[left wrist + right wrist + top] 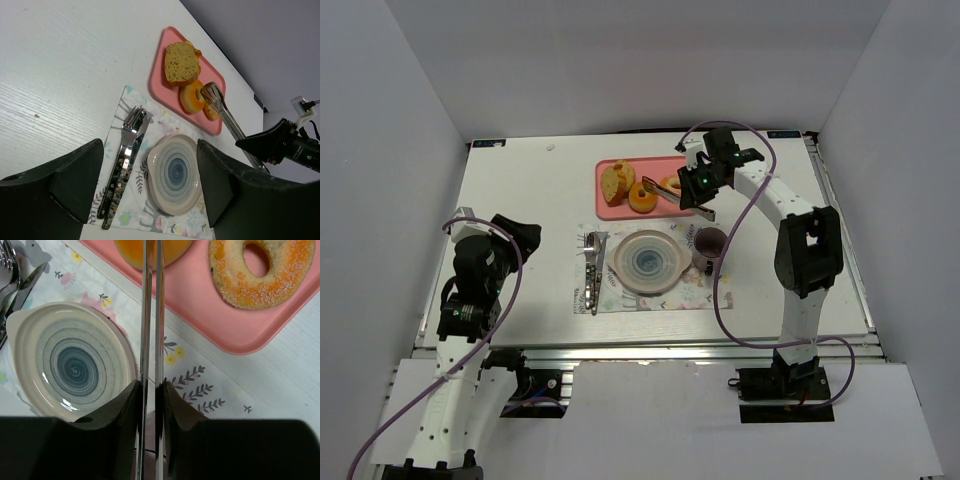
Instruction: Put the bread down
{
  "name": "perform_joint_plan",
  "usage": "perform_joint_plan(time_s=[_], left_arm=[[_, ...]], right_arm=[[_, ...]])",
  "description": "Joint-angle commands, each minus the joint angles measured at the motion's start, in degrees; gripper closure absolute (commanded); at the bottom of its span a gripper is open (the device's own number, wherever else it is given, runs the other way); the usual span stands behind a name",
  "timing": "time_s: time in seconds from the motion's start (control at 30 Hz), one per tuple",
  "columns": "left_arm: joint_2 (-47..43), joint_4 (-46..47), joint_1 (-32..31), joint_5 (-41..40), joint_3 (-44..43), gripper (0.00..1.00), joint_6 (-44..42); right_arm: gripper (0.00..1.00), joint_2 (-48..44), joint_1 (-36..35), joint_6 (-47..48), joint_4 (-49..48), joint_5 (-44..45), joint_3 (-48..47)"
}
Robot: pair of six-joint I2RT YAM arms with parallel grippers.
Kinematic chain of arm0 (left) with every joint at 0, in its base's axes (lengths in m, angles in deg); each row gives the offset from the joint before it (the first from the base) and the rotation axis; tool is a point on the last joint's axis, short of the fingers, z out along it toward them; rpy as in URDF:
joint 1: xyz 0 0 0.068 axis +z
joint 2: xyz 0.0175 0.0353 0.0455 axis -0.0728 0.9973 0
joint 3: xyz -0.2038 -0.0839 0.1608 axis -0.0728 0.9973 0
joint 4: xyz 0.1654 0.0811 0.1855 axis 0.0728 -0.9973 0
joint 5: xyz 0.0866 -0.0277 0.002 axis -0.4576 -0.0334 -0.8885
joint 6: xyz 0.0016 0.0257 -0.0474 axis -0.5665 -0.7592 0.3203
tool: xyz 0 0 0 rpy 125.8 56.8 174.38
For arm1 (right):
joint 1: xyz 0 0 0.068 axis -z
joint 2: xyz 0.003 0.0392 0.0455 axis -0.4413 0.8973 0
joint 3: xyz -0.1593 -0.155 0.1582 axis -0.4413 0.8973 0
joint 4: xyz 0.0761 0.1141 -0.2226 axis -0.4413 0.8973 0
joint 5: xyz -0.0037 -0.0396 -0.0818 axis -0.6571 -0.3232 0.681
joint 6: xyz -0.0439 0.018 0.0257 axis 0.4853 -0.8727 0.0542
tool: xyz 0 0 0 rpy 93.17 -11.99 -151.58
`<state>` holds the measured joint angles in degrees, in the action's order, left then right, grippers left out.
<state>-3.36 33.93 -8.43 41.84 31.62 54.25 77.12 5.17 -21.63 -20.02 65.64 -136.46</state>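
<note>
Clamping the tongs (144,315) in my right claw (150,387), I should spread their tips astride the bread (129,249) lying on the tray (210,315), then squeeze gently so it cannot slip before the plate (22,355).

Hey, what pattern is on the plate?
Concentric blue-grey rings on cream, darkest at the centre. The plate shows best in the right wrist view.

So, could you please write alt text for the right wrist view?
Black jaws shut on metal tongs reaching across an orange bread ring on a pink tray; a blue-swirled plate sits left, a sesame-seeded bagel right.
</note>
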Motion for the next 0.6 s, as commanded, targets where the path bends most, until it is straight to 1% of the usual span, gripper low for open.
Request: perform_joint_plan(time_s=[0.0,0.1,0.13,0.2,0.23,0.33,0.37,0.57], left_arm=[[-0.4,0.1,0.0,-0.5,-1.6,0.16,0.3],[-0.7,-0.1,0.0,-0.6,-1.7,0.16,0.3],[-0.7,-0.2,-0.1,-0.5,-1.6,0.16,0.3],[-0.9,-0.3,0.0,-0.6,-1.8,0.16,0.3],[-0.9,-0.4,-0.1,-0.6,-1.7,0.16,0.3],[-1.0,-0.4,0.0,-0.7,-1.6,0.16,0.4],[-1.1,-0.4,0.0,-0.7,-1.6,0.16,0.4],[-1.2,0.3,0.0,-0.6,-1.2,0.16,0.7]], right_arm=[[0.73,0.1,-0.1,-0.1,-0.4,-0.7,0.3],[0.70,-0.1,-0.1,-0.1,-0.6,-0.6,0.4],[0.65,-0.4,0.0,-0.1,-0.6,-0.4,0.3],[0.62,-0.7,0.0,0.0,-0.7,0.0,0.0],[0.59,-1.2,-0.1,0.0,-0.7,0.1,-0.5],[0.56,-2.0,-0.1,0.0,-0.7,0.5,-0.9],[0.53,-2.5,-0.1,-0.1,-0.6,0.7,-0.8],[0.53,-3.5,-0.1,-1.0,-0.7,1.8,0.9]])
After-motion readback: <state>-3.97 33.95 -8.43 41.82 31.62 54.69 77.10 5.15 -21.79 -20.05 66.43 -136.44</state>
